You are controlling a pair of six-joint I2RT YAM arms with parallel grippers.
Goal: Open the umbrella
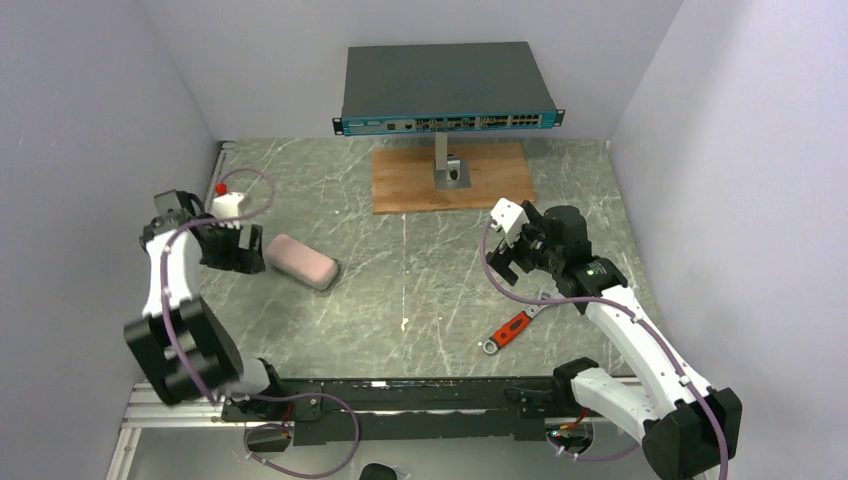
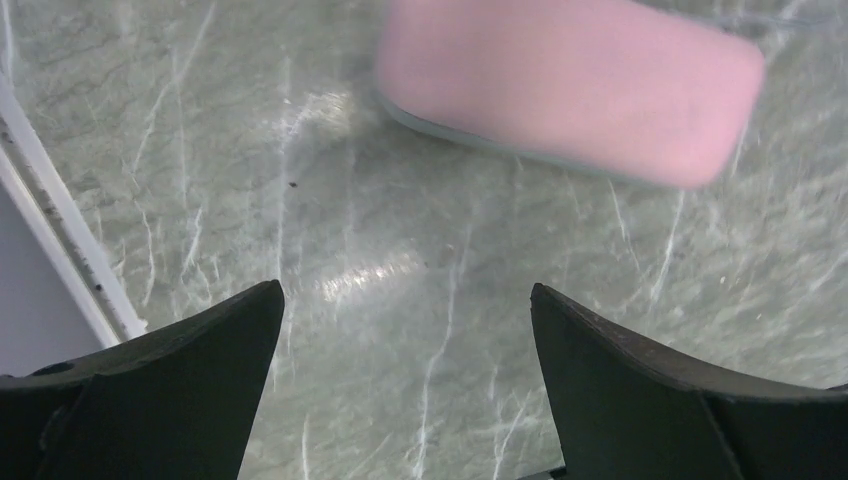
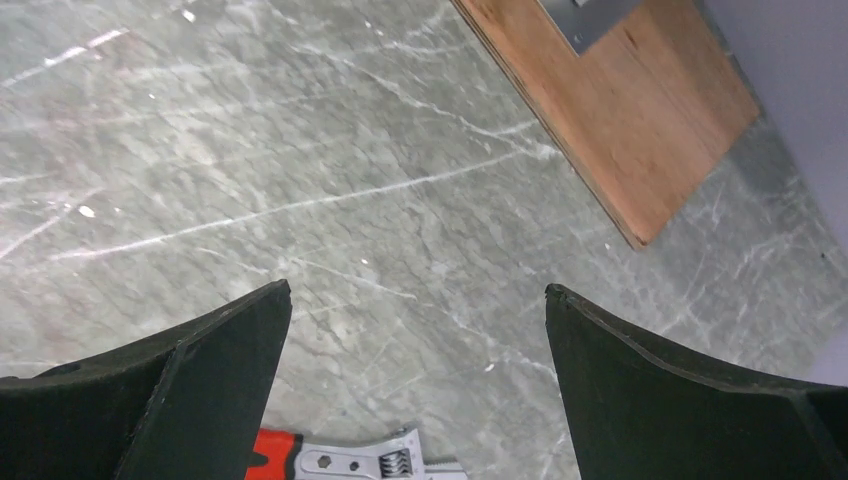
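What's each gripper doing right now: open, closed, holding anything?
Left gripper: open, holding nothing; the umbrella lies just ahead.
Right gripper: open, holding nothing; the wrench lies below.

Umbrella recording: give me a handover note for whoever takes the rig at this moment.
Left gripper: open, empty, hovering beside the umbrella.
Right gripper: open, empty, above the table near the wrench.
Umbrella: collapsed roll lying on the table, touched by neither gripper.
Done: nothing yet. Left: grasp it and open it.
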